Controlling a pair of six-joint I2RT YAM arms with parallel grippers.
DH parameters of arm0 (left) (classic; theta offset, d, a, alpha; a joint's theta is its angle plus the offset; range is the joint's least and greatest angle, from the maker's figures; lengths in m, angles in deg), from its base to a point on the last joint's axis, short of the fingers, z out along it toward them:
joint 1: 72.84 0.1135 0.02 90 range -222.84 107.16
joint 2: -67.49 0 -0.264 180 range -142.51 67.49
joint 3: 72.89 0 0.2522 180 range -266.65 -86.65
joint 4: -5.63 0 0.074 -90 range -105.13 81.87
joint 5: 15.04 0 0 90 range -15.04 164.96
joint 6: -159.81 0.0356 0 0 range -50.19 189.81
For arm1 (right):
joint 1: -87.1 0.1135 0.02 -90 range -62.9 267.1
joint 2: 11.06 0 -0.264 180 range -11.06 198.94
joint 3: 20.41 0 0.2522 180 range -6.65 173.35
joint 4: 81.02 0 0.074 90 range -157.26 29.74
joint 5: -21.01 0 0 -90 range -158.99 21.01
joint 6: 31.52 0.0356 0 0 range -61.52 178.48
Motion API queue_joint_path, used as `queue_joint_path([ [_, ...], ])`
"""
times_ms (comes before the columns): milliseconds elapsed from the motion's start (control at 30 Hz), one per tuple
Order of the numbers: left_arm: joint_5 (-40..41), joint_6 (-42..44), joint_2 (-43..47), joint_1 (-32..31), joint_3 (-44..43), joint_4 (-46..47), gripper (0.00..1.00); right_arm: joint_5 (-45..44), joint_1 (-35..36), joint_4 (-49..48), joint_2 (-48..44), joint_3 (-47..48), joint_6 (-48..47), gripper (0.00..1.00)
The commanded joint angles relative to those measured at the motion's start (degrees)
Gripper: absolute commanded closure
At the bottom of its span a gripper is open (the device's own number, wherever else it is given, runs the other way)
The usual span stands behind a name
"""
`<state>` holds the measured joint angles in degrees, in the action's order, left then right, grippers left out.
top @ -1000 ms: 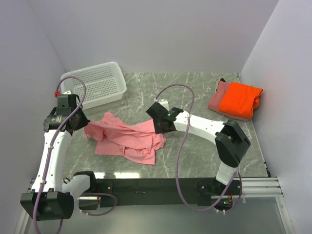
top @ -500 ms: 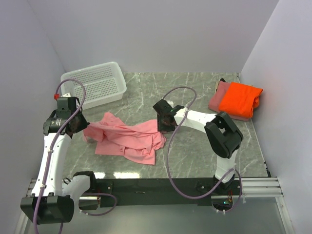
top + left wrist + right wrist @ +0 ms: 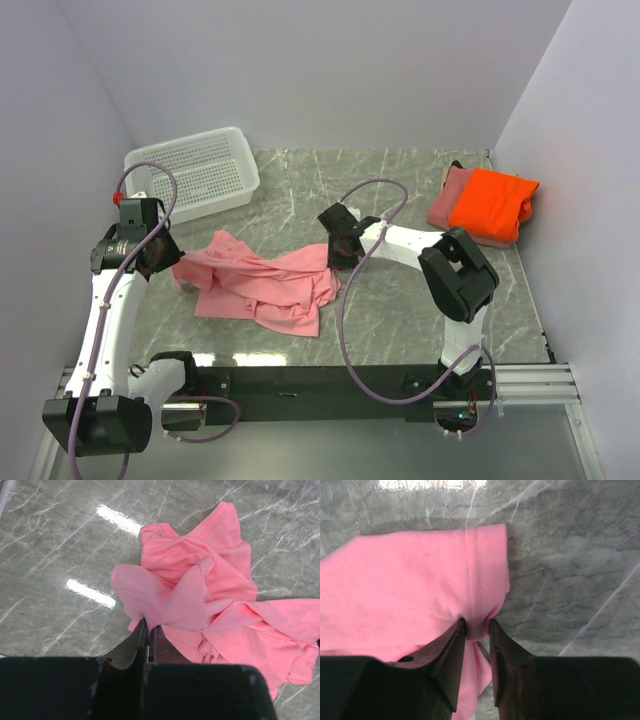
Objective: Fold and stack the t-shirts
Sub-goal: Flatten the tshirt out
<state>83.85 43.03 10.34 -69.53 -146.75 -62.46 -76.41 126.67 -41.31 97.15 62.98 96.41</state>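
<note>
A light pink t-shirt [image 3: 260, 285] lies crumpled on the marble table between the arms. My left gripper [image 3: 172, 268] is shut on its left edge [image 3: 150, 610] and holds that part a little raised. My right gripper [image 3: 336, 262] is closing on the hemmed right edge of the same shirt [image 3: 479, 625], with cloth bunched between the fingers. A bright orange t-shirt [image 3: 490, 205] lies folded on top of a folded dusty rose t-shirt [image 3: 447, 203] at the back right.
A white perforated basket [image 3: 195, 175] stands at the back left. Purple-grey walls close in the table on three sides. Cables loop over both arms.
The right arm has come down, its gripper now low at the shirt's right edge. The left gripper has barely moved. The shirt lies about as before.
</note>
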Motion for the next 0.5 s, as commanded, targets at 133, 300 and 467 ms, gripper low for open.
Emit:
queue_joint_path([
  [133,0.3,0.1,0.3,0.3,0.2,1.4,0.99,-2.9,-0.9,3.6,-4.8,-4.6,0.4,0.84],
  [300,0.5,0.3,0.0,0.2,0.3,1.5,0.99,-4.1,-1.0,6.1,-10.6,-6.0,0.7,0.95],
  [467,0.2,0.3,-0.6,0.2,0.3,1.9,0.99,-6.8,-1.2,12.0,-17.0,-4.2,0.0,0.95],
])
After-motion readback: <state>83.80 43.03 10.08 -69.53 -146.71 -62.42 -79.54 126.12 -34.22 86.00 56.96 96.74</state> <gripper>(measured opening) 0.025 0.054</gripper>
